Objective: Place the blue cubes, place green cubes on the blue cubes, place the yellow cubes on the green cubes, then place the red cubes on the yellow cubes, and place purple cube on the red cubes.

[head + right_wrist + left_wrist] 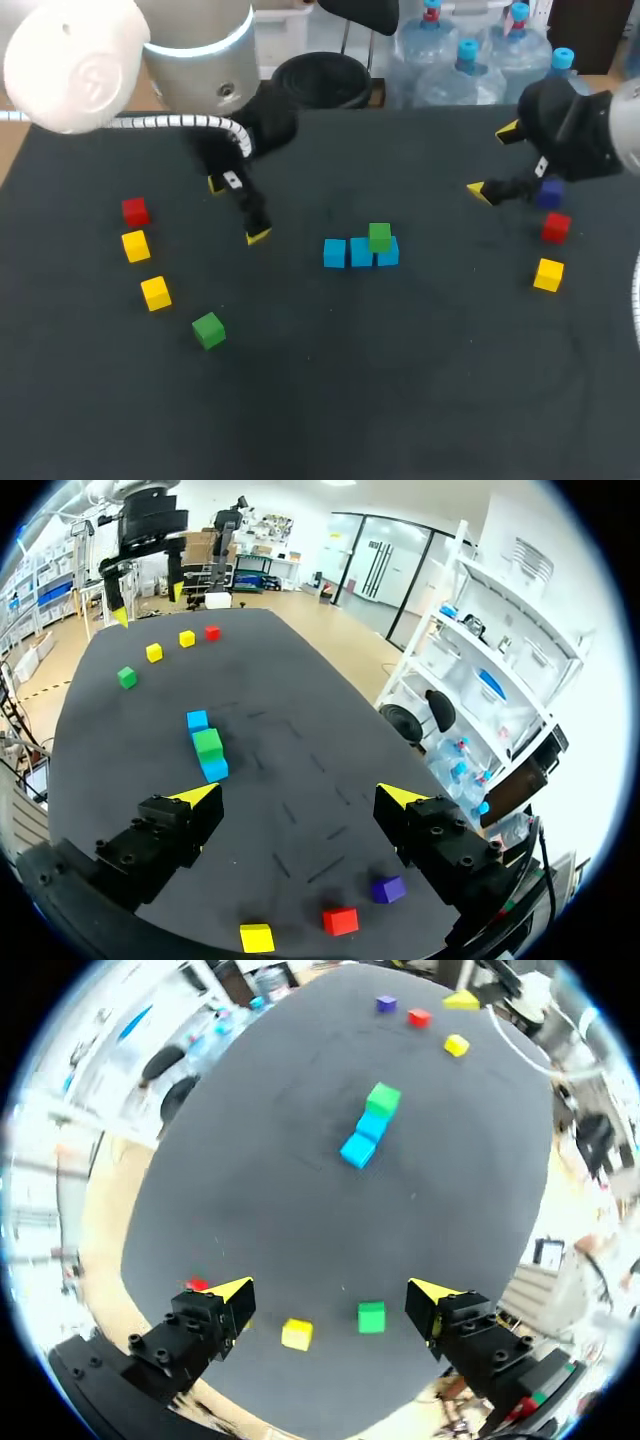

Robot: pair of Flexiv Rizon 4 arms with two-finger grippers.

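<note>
- Step, as I judge it: the green layer. One green cube [379, 236] already sits on the blue cubes [360, 252], well to the right of my left gripper [335, 1295].
- That gripper is spread wide and empty; the loose green cube [371, 1317] lies below, between its fingers.
- Next: descend and close on it.
- My right gripper [298, 796] is also wide open and empty.

Blue cubes [361, 252] stood in row at centre, green cube [379, 237] atop right end; second green cube [208, 329], yellow cubes [135, 245], red cubes [135, 210], purple cube [549, 194] lay loose.

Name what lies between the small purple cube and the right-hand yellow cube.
A small red cube, apart from both; the head and right wrist views both show it.
</note>
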